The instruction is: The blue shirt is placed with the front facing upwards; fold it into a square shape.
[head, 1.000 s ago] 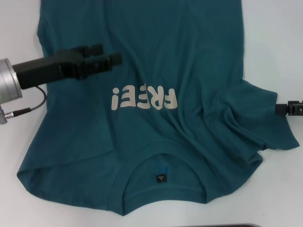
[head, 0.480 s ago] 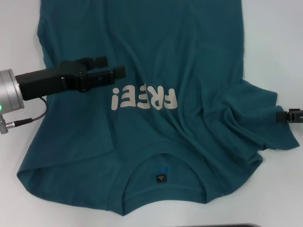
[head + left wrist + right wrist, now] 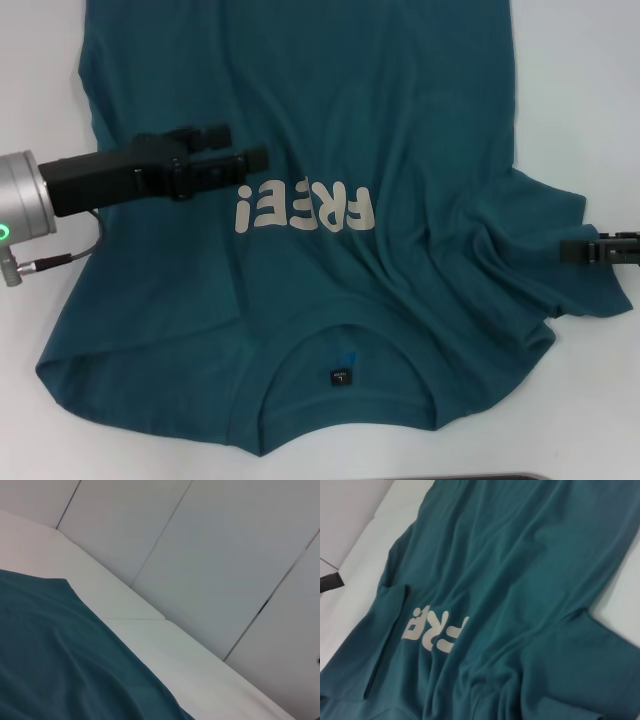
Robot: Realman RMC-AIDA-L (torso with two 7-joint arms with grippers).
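While the blue shirt [image 3: 330,240] lies flat, left pincer [image 3: 245,150] reaches level, released; right pincer [image 3: 572,249] unclear.

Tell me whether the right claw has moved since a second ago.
Yes. The right claw has slid in from the table edge over the blue shirt's sleeve, toward the FREE! lettering.

left arm: silver cylinder with green light, thin grey cable, black tool [image 3: 238,148]; right tool [image 3: 568,249] seemingly black.
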